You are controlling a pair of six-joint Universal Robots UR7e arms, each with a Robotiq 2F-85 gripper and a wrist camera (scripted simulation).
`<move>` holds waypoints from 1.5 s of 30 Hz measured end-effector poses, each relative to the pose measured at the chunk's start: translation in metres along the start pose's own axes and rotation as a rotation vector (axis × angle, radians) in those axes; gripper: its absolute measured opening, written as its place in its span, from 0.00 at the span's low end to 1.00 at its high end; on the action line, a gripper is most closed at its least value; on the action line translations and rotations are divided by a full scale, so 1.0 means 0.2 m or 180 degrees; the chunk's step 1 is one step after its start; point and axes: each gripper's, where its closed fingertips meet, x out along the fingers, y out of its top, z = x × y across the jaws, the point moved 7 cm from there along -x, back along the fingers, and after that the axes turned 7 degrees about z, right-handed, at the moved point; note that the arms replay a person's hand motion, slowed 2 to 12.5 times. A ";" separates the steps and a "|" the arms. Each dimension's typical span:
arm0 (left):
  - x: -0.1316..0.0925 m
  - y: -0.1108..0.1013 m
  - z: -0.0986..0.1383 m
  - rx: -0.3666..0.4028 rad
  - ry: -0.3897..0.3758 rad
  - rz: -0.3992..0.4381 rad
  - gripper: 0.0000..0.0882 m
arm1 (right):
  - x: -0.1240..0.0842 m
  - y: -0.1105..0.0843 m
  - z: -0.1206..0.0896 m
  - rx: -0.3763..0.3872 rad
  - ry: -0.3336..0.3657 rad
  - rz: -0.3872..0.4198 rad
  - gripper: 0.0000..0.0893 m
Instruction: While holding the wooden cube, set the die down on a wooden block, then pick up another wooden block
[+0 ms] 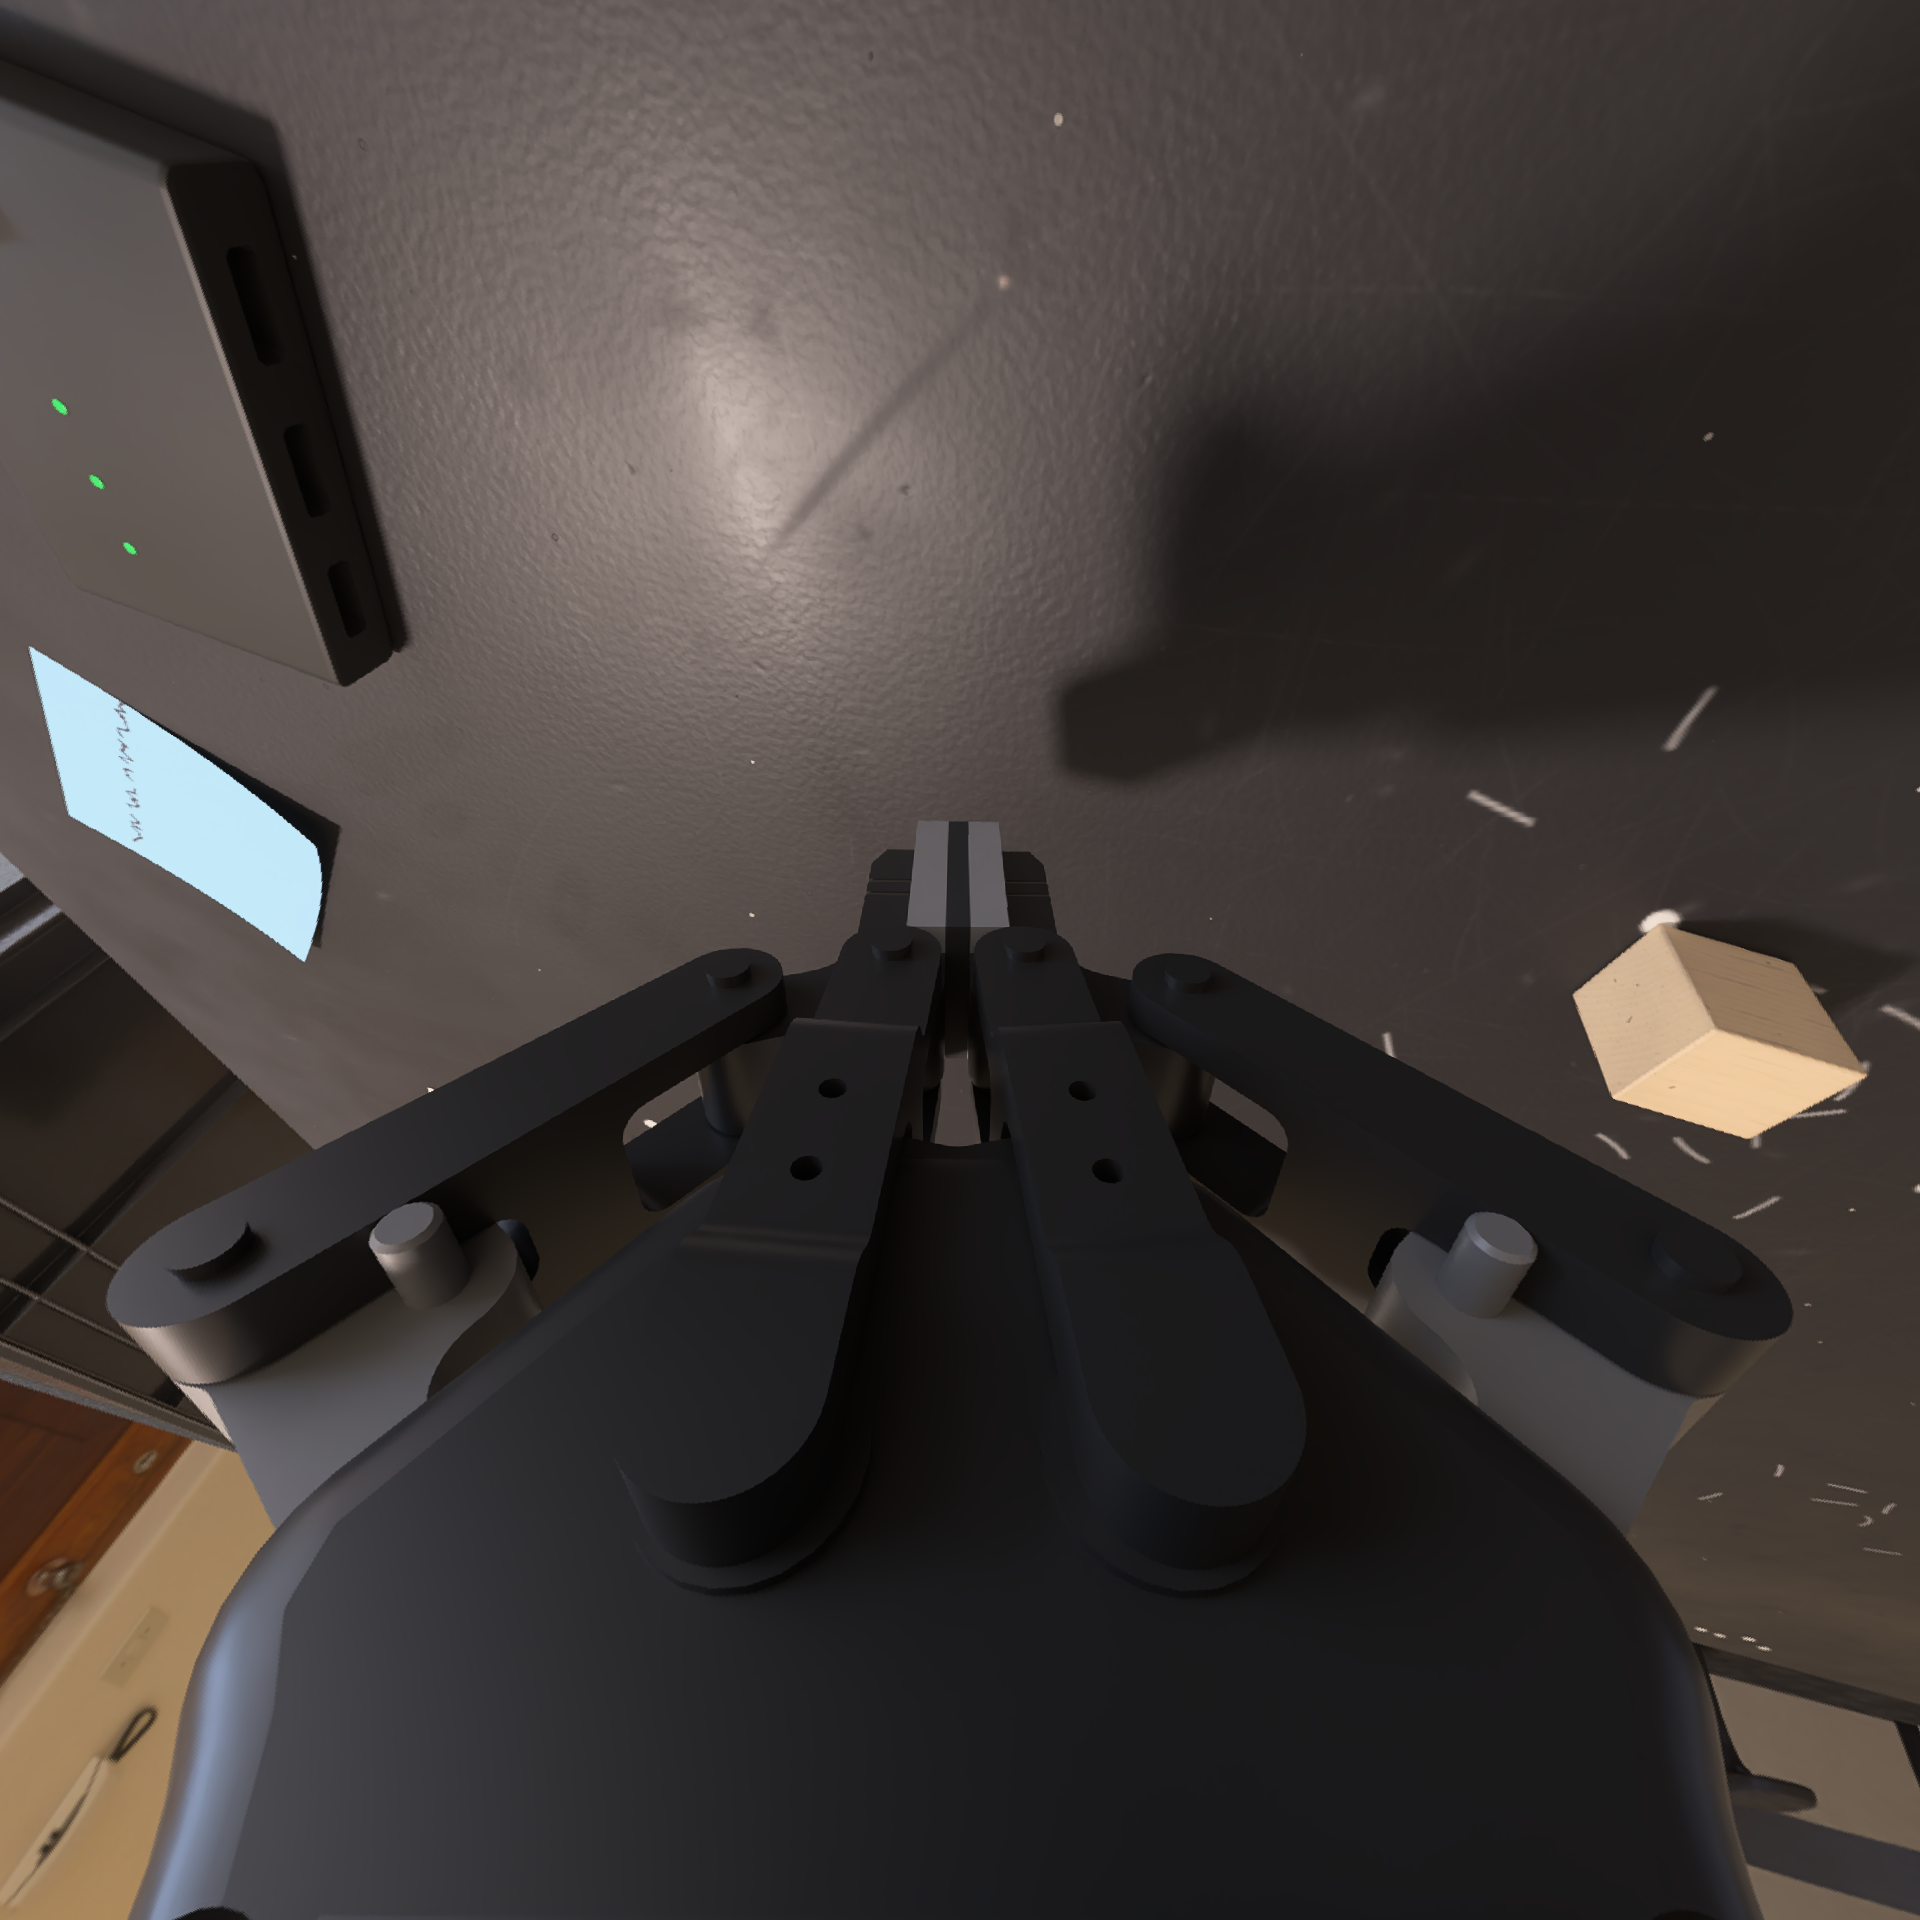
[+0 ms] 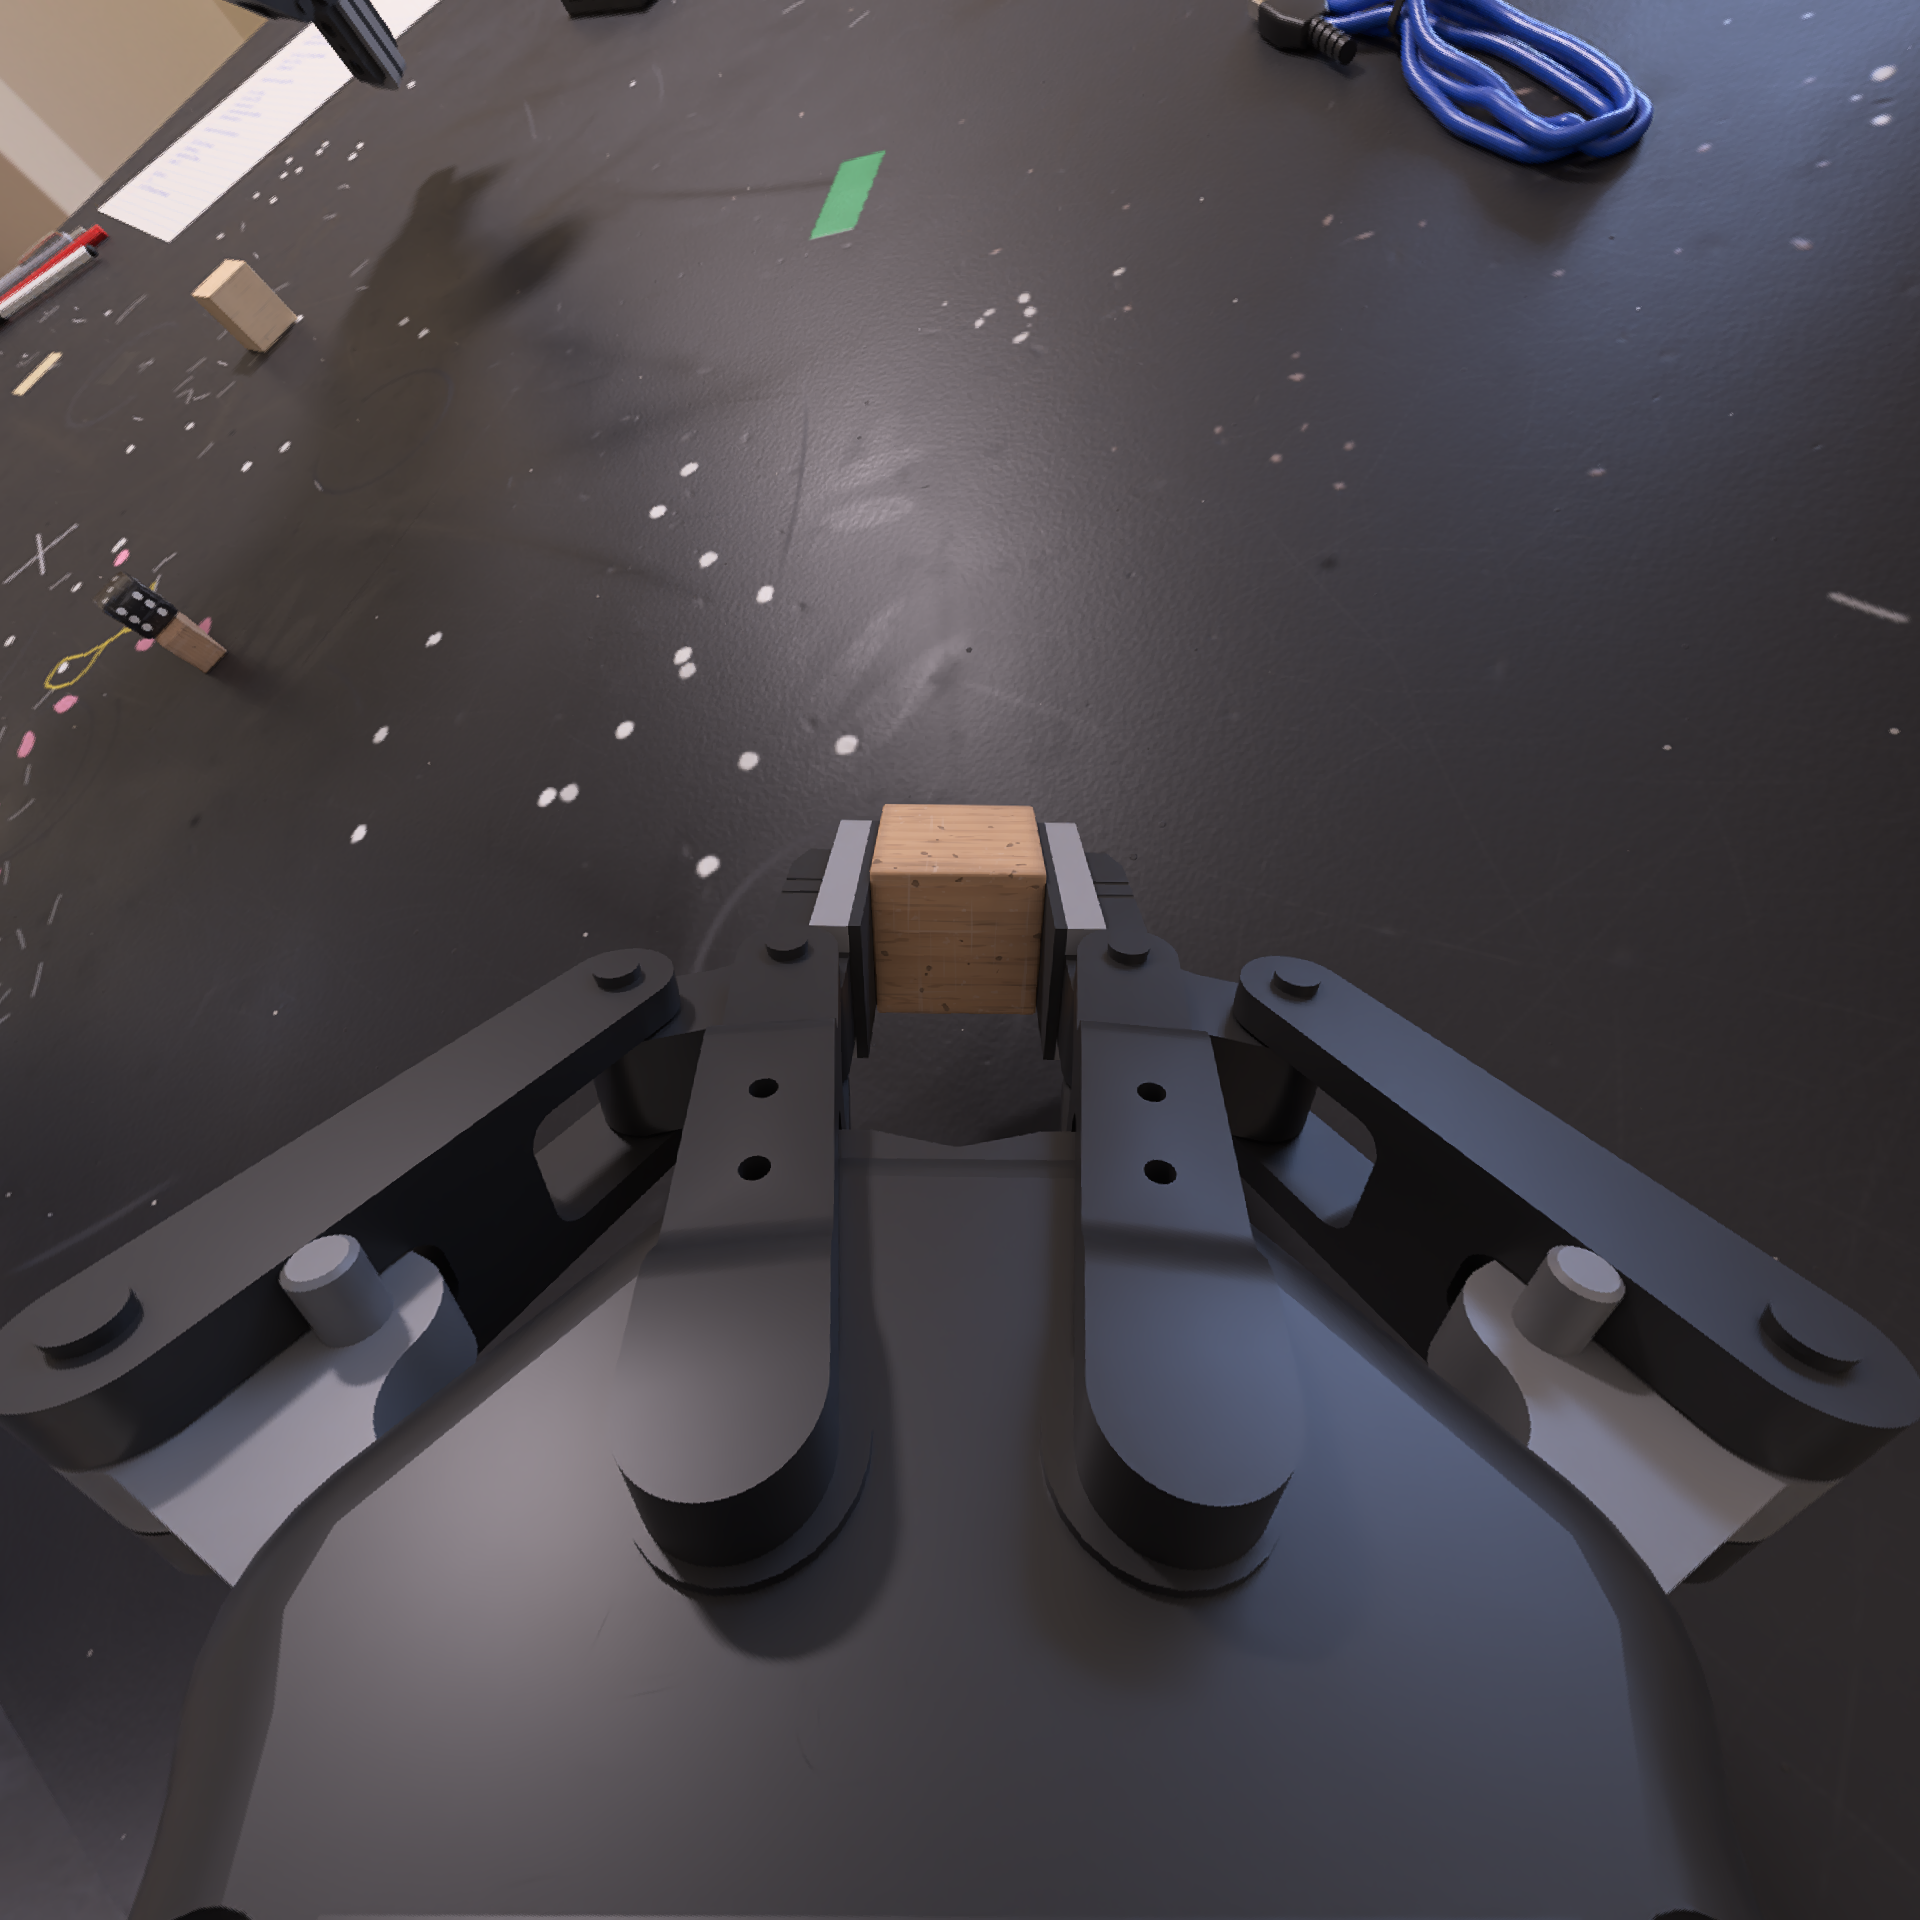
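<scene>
My right gripper [image 2: 956, 883] is shut on a brown wooden cube [image 2: 956, 904] and holds it above the dark table. Far left in the right wrist view, a black die with white pips [image 2: 140, 608] rests on a small wooden block [image 2: 192, 639]. A pale wooden block [image 2: 244, 304] stands on the table farther back left. My left gripper [image 1: 956, 873] is shut and empty, above the table. A pale wooden block [image 1: 1714, 1029] lies to its right in the left wrist view. The left gripper's tip [image 2: 358, 42] shows at the top left of the right wrist view.
A grey box with green lights [image 1: 156, 395] and a light blue note [image 1: 187, 800] lie left of my left gripper. A blue coiled cable [image 2: 1517, 83], a green tape strip [image 2: 847, 194], a white paper [image 2: 239, 125] and pens [image 2: 52, 265] lie on the table.
</scene>
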 end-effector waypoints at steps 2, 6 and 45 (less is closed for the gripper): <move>-0.01 0.00 0.00 -0.0009 -0.0003 0.0021 0.00 | 0.00 0.00 0.00 0.0001 0.0001 0.0000 0.28; -0.03 -0.01 0.01 -0.0034 -0.0024 0.0063 0.00 | 0.00 0.00 0.00 0.0003 0.0002 -0.0001 0.28; -0.17 -0.12 0.11 0.0029 -0.0102 0.0034 0.14 | 0.00 0.00 0.00 0.0018 0.0005 -0.0008 0.28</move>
